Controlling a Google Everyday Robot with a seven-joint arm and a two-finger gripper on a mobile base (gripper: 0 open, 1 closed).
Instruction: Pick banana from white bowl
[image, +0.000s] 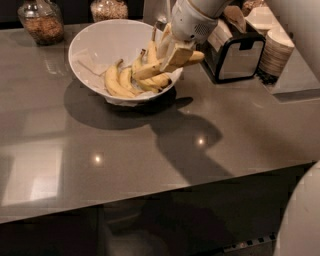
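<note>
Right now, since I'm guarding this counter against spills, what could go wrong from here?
1. The end effector is clamped on the long, nearly straight yellow banana, which seems to rest against the shorter curved yellow bananas; lifting may drag one out.
2. The long banana's end juts past the rim of the large round white bowl; snagging that rim could tip the bowl.

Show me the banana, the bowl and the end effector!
banana (197, 56), camera view, its right end past the rim.
bowl (100, 37), camera view, bare inner wall.
end effector (171, 56), camera view, between its fingertips, clamped on the banana above the bowl's right edge.
</note>
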